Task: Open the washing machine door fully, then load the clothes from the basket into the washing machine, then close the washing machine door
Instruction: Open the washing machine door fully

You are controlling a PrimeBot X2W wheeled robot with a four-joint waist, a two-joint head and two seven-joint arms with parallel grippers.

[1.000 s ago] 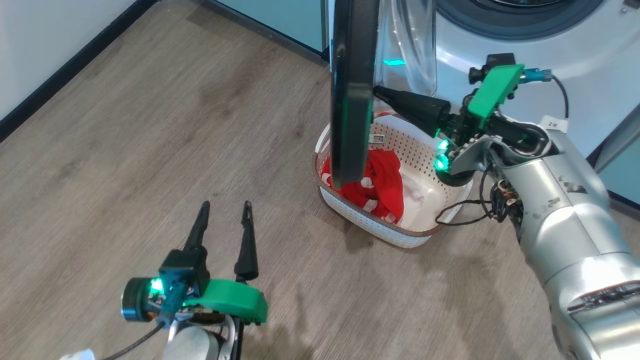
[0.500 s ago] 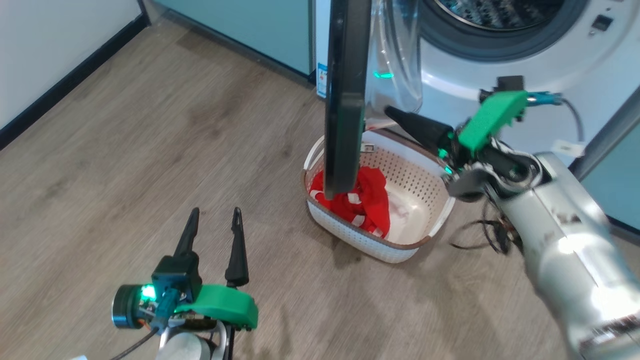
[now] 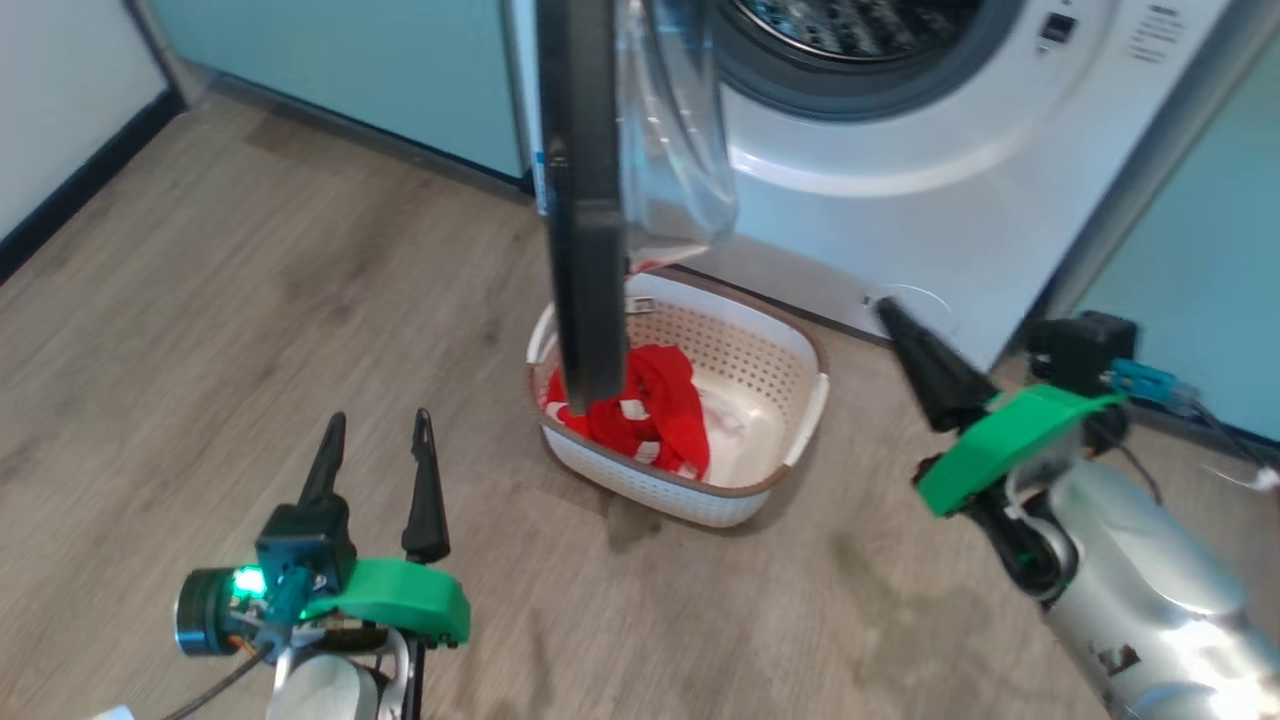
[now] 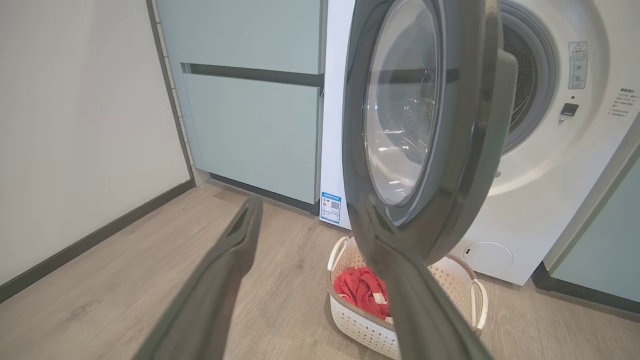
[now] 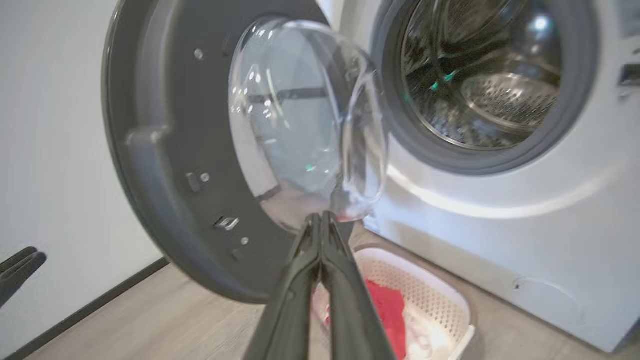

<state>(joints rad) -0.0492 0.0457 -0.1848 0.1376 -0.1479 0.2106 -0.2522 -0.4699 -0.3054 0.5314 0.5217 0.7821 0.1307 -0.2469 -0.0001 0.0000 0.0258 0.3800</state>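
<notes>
The washing machine door stands swung out edge-on over the basket, its glass bowl facing the steel drum of the white washing machine. Below it on the floor sits the cream basket, holding the red striped clothes and a small white piece. My right gripper is shut and empty, in the air right of the basket and clear of the door. My left gripper is open and empty over the floor left of the basket.
Pale teal cabinets stand left of the machine, and another one is on its right. A dark skirting board runs along the white wall. A small round white flap sits low on the machine's front. Wood floor lies to the left.
The head camera has shifted. My right gripper has drawn back from the door's inner side, down and to the right of the basket. The left gripper holds its place.
</notes>
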